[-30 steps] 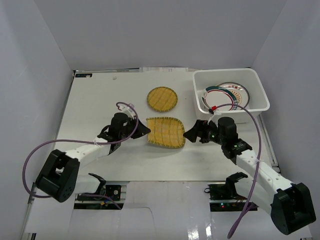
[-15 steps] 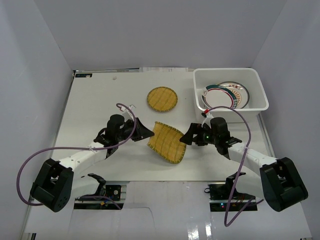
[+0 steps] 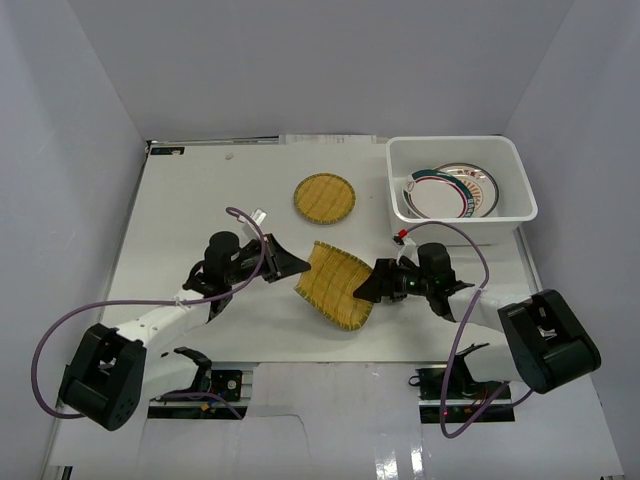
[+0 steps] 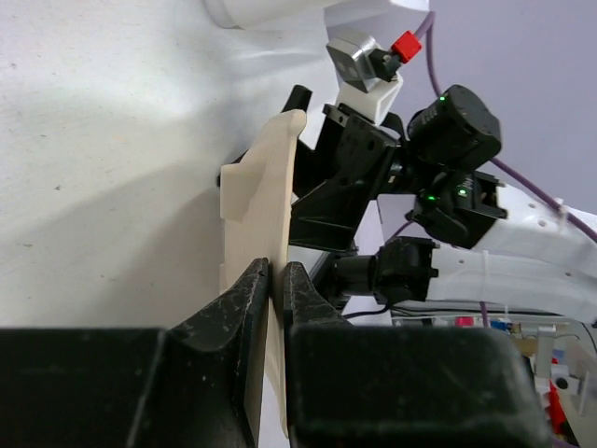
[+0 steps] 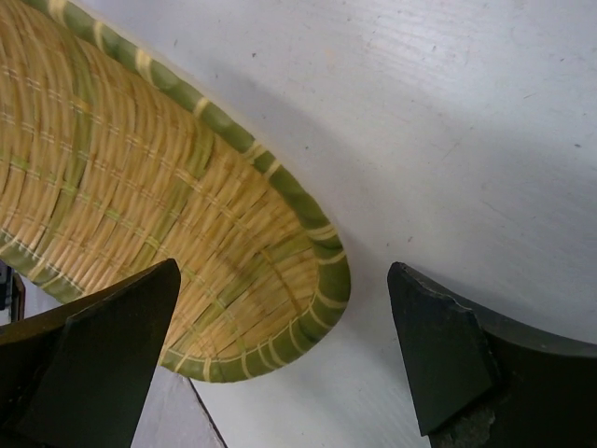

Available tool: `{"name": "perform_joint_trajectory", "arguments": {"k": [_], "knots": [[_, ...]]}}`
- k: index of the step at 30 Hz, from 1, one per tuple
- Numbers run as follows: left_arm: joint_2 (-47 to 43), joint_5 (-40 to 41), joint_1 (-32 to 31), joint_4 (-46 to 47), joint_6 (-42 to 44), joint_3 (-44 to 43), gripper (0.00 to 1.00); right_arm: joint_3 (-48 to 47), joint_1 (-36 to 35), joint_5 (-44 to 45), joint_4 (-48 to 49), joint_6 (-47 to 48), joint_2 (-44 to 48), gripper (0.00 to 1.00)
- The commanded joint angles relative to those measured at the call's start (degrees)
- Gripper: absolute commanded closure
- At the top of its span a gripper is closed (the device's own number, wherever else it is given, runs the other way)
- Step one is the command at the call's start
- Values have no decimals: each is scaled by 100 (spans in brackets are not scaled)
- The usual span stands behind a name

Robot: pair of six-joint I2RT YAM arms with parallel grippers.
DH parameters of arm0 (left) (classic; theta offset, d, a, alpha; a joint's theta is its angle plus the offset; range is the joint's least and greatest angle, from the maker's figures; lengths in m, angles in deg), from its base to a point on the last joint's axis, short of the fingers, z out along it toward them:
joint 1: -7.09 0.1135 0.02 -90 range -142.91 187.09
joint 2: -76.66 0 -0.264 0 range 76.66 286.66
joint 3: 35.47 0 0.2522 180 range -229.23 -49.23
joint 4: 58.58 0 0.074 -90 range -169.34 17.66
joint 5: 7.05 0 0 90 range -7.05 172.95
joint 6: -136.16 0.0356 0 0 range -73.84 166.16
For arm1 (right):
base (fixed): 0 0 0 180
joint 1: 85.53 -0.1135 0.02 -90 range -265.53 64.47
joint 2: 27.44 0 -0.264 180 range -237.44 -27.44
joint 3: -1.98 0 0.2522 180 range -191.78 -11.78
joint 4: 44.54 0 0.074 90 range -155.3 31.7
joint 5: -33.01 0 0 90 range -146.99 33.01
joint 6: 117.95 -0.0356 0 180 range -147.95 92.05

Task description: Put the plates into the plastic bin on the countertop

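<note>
My left gripper is shut on the left rim of the squarish woven yellow plate and holds it tilted up off the countertop. In the left wrist view the jaws pinch the plate's pale edge. My right gripper is open at the plate's right corner. In the right wrist view that green-rimmed corner lies between the open fingers without touching them. The round woven plate lies flat further back. The plastic bin holds patterned-rim white plates. The other plates are hidden.
The bin stands at the back right corner of the countertop. White walls enclose the table on the left, back and right. Purple cables loop from both arms near the table's front edge.
The squarish woven plate was already held up at its left edge; my left gripper has raised that edge higher. My right gripper has moved left and nearer, up to the plate's right corner.
</note>
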State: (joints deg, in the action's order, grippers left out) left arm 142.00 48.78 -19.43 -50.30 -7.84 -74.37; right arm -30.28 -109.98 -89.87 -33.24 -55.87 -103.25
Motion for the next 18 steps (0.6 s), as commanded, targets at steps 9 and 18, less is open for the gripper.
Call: {"name": "perform_joint_trajectory", "arguments": {"k": [9,18], "knots": [[-593,-608,103,204,-322,-87,100,584,-25,-52,641,-187,1118,49],[-233,892,121,-1619,564,-964,56,-485,1,657,-576,-390,2614,92]]}}
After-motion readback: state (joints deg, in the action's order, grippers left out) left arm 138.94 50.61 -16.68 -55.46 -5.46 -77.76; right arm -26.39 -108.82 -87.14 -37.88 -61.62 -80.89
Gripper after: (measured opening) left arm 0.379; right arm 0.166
